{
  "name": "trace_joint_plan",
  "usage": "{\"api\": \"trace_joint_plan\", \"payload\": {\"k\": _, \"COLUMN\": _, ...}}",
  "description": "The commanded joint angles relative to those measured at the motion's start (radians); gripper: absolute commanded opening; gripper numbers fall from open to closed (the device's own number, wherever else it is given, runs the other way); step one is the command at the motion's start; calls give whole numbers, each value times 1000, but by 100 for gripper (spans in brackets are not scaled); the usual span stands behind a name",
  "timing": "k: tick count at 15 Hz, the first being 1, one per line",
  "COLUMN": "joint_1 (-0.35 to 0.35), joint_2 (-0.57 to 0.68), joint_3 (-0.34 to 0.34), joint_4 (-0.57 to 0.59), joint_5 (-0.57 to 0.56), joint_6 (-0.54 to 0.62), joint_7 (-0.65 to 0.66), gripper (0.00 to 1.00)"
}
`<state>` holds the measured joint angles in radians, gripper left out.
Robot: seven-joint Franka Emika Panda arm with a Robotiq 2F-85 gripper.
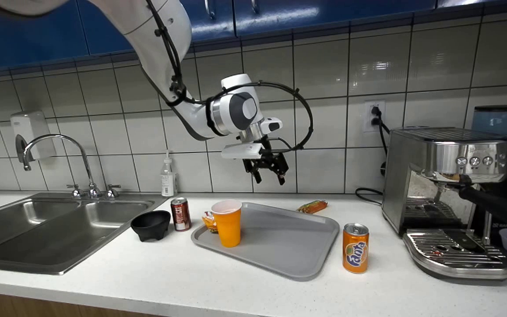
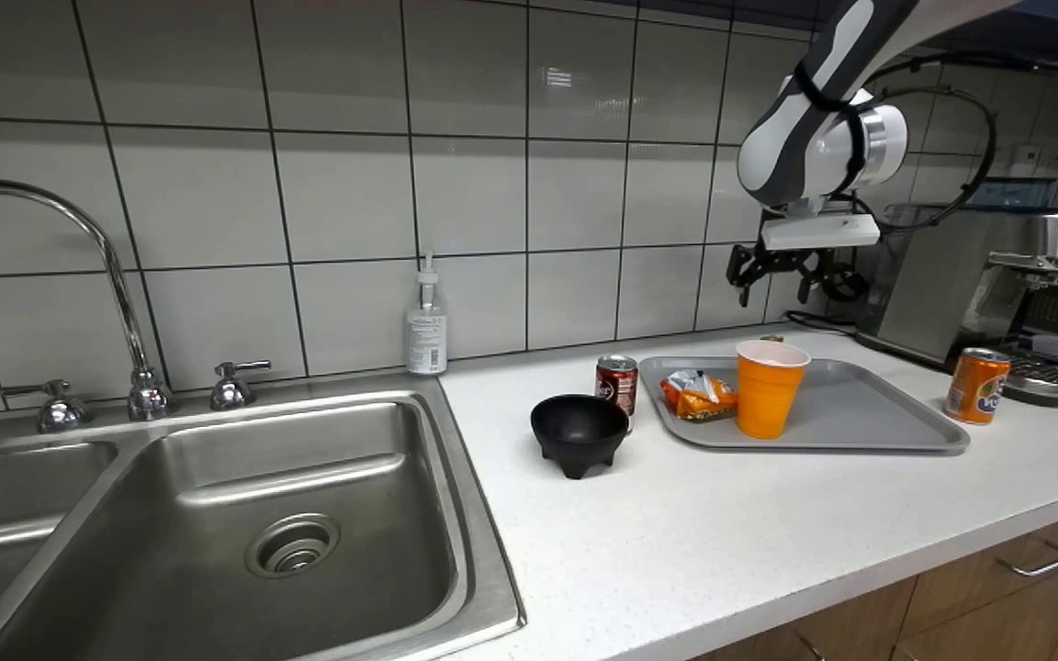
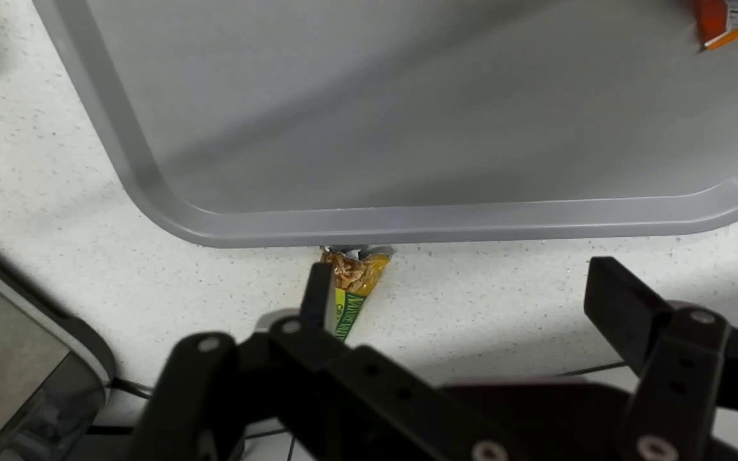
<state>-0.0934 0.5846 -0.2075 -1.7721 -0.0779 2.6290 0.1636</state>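
Note:
High above the back edge of a grey tray [image 1: 280, 242] hangs my gripper [image 1: 270, 179], its fingers spread wide and holding nothing. In the wrist view, the gap of the gripper [image 3: 462, 275] shows bare counter beyond the tray's rim [image 3: 407, 224]. A green-and-orange bar wrapper [image 3: 353, 291] lies on the counter against that rim, partly hidden behind one finger [image 3: 318, 298]. On the tray, an orange cup [image 2: 766, 395] stands upright beside a crumpled orange snack packet [image 2: 699, 399]. To the tray's side an orange Fanta can [image 1: 355, 250] stands upright.
A black footed bowl [image 2: 579, 427] and a dark red can [image 2: 617, 381] stand between the sink [image 2: 309, 496] and the tray. A steel espresso machine [image 1: 451, 193] is beyond the Fanta can. A soap bottle [image 1: 168, 178] stands by the tiled wall, with blue cabinets [image 1: 332, 15] overhead.

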Motion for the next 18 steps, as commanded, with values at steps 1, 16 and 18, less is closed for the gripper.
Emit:
{"api": "trace_joint_plan", "payload": {"k": 1, "joint_1": -13, "joint_2": 72, "joint_3": -2, "joint_4": 108, "joint_5": 24, "joint_6": -34, "joint_7": 35, "gripper": 100}}
{"api": "trace_joint_plan", "payload": {"k": 16, "joint_1": -16, "joint_2": 153, "joint_3": -14, "joint_4": 213, "joint_5": 36, "joint_6": -41, "joint_7": 74, "gripper": 100}}
{"api": "trace_joint_plan", "payload": {"k": 18, "joint_1": -16, "joint_2": 155, "joint_3": -14, "joint_4": 217, "joint_5": 36, "joint_6": -42, "joint_7": 75, "gripper": 100}}
